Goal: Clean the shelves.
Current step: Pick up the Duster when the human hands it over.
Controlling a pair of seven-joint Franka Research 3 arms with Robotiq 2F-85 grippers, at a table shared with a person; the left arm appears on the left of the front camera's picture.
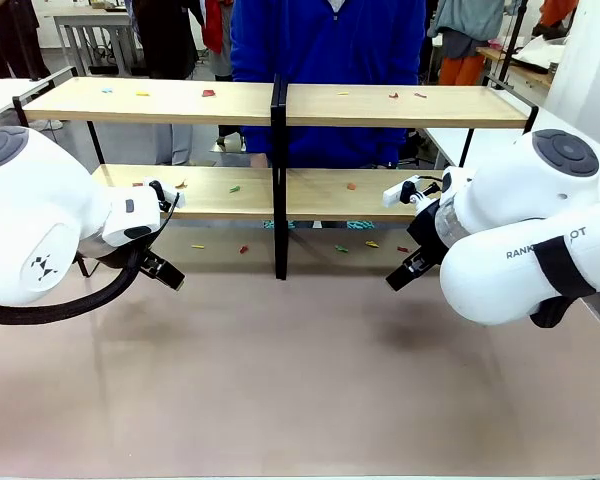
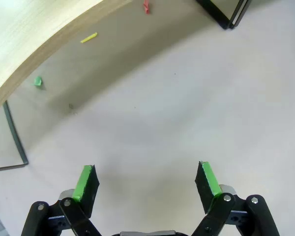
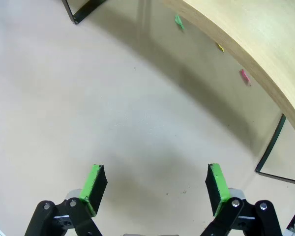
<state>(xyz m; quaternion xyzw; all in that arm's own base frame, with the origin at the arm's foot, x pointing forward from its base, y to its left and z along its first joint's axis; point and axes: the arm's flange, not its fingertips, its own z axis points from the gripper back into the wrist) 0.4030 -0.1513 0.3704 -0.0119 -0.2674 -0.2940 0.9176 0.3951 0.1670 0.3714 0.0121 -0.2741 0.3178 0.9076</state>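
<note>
Light-wood two-tier shelves (image 1: pixel 460 108), black metal frame, bearing small coloured scraps (image 1: pixel 209 93): left gripper (image 2: pixel 146 179) and right gripper (image 3: pixel 155 182) both gaping wide, empty; advise pinching scraps singly.

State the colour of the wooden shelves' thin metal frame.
Black; the thin metal frame shows best in the front view.

Front camera looks across the tabletop (image 1: pixel 300 380) at the shelves (image 1: pixel 180 100); both wrist cameras look down closely, sharing tabletop and shelf edge.

Matt light-wood boards on a thin black metal frame form the shelves (image 1: pixel 240 103); before them lies a smooth matt tabletop (image 1: pixel 300 380), behind them a person's blue cloth top (image 1: pixel 325 60).
</note>
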